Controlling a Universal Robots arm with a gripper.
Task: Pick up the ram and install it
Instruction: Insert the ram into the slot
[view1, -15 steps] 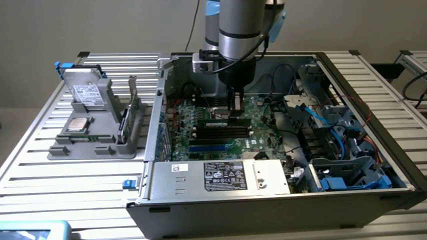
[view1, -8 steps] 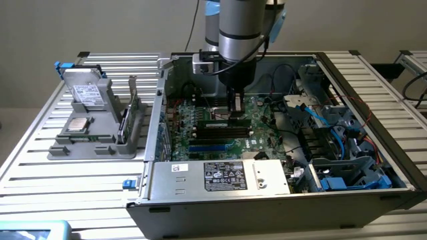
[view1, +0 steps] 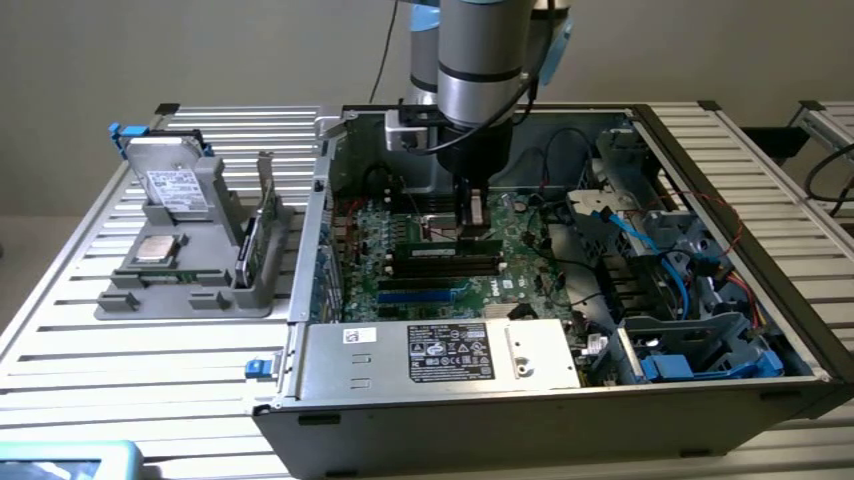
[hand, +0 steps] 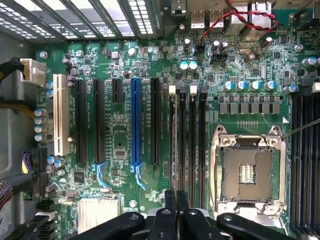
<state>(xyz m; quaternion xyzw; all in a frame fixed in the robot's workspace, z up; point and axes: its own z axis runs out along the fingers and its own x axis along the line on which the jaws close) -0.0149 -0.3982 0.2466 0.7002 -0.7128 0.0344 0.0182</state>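
Green ram (view1: 454, 241), one stick, is pinched in the narrow hand (hand: 176, 194) over four black slots (hand: 192, 130).

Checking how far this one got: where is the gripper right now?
In the exterior view the gripper hangs inside the open computer case, near its middle, just above the long black slots on the motherboard.

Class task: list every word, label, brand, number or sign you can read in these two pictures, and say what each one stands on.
Nothing reads clearly enough to quote.
Black label on the power supply: too small.
White sticker beside it: blurred.
Pale label on the drive at the exterior view's left: blurred.
White print on the motherboard: too small.
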